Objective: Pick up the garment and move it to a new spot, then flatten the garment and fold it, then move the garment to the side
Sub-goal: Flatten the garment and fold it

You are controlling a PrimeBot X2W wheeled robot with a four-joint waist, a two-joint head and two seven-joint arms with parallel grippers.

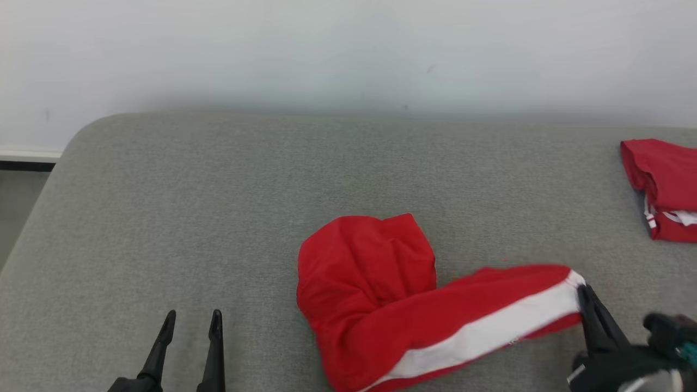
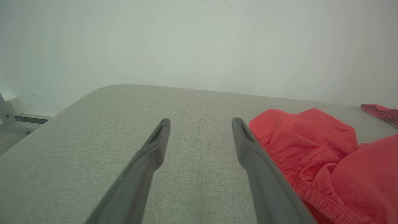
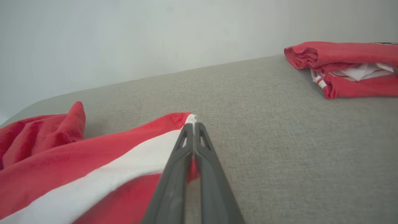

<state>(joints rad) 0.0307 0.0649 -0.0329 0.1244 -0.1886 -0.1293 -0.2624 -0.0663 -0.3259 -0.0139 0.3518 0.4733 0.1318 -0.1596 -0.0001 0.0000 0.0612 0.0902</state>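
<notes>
1. Right wrist view: the right gripper has its jaws pressed together on the hem corner of the red garment, right where the white stripe ends. The cloth trails away to the left of the tips and back beneath the fingers.
2. The rest of the garment lies bunched on the grey padded surface, well to the left of the pinching tips.
3. The left gripper has its jaws wide apart with nothing between them, over bare surface. In its own wrist view the gathered elastic edge lies just beside its right finger.
4. My reading of the step in hand is letting go of the hem.
   - The bite is thin and sits at the very edge of the hem, so I would raise it slowly and watch the tips for slip.
   - I would open wide enough that the hem comes free rather than dragging.
   - I would keep the freed gripper away from the folded red pile ahead and to the right of the tips.
   - If the cloth lies twisted, the left gripper has the elastic edge close by for a new hold.
5. Unclear or cut off:
   - I cannot tell how many layers are in the pinch, or whether the tips touch the surface.
   - The cloth nearest the right fingers is blurred.
   - The bottom edge of the head view crops the garment's near side.
   - The right edge of the head view crops the folded pile.
   - The right gripper's body is smeared there.
</notes>
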